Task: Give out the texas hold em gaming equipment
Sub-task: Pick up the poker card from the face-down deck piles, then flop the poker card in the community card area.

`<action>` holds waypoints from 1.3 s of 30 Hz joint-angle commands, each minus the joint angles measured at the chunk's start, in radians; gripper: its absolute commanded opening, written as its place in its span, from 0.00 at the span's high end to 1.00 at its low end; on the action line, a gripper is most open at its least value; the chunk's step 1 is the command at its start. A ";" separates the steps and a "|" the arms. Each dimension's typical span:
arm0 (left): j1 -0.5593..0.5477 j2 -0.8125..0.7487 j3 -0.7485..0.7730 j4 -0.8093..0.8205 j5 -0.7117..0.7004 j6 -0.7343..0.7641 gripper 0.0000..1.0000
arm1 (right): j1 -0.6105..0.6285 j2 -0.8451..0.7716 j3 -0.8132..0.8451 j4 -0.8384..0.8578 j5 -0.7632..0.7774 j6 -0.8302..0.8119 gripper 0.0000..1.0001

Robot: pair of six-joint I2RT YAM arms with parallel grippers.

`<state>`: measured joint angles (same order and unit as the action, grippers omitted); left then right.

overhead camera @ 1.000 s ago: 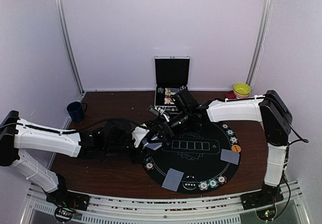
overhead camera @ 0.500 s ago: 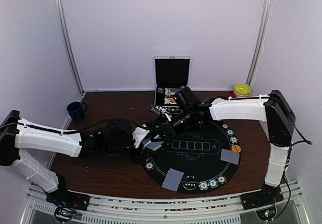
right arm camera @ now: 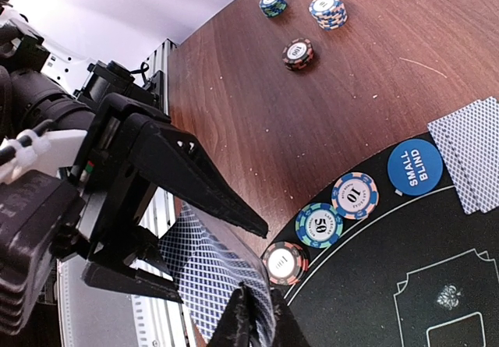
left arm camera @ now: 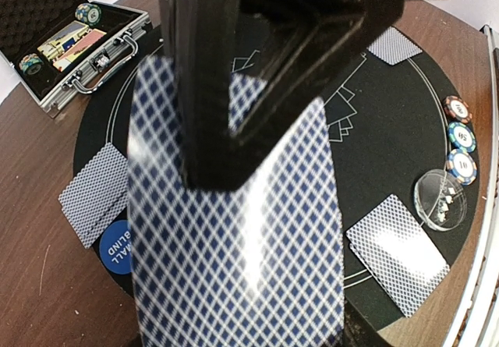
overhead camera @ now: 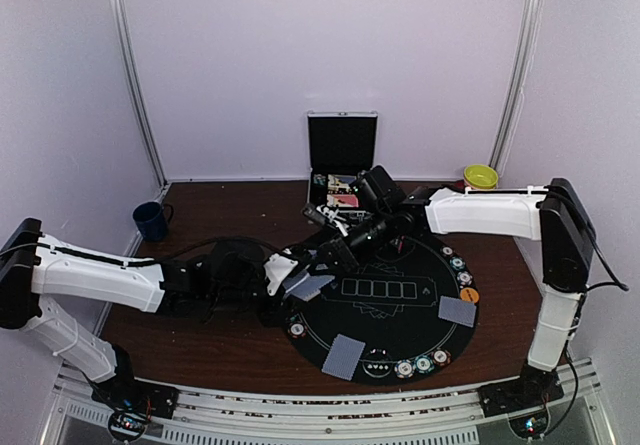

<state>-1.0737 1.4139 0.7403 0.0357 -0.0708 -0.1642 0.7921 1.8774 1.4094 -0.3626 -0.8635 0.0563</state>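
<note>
Dark brown wood forms the counter (overhead camera: pixel 220 340), with a round black mat (overhead camera: pixel 400 320) laid on it. At the mat's near edge lie a near card pile (overhead camera: pixel 345 356), a clear dish (overhead camera: pixel 376 365) and three near chips (overhead camera: pixel 423 364) in a row. Toward the right edge lies a right card pile (overhead camera: pixel 457 311), with an orange button (overhead camera: pixel 470 294) and right chips (overhead camera: pixel 457 262) just beyond it along the rim. At the mat's left edge the left claw (left arm camera: pixel 234 160) clamps a deck (left arm camera: pixel 234 285) of lattice-backed cards, held tilted above the felt. The right claw (right arm camera: pixel 253 323) reaches it from the far right; its fingertips are pressed together on one edge of the deck. Near the deck, along the left rim, lie a blue button (right arm camera: pixel 415 168) marked SMALL BLIND, three left chips (right arm camera: pixel 319 224) and a left card pile (right arm camera: pixel 472 156). Off the mat, three chip stacks (right arm camera: pixel 297 53) sit on bare wood. Near the far wall stands the open silver case (overhead camera: pixel 342 160), with a blue mug (overhead camera: pixel 151 221) far left and a yellow bowl (overhead camera: pixel 480 176) far right.
</note>
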 commanded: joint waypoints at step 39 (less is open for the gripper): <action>0.108 -0.013 0.024 -0.071 -0.162 -0.130 0.47 | 0.068 0.191 0.318 -0.287 1.121 -0.442 1.00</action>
<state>-0.9737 1.4391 0.7639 -0.0559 -0.2077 -0.2649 0.8192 2.0449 1.6848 -0.6392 0.1005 -0.3225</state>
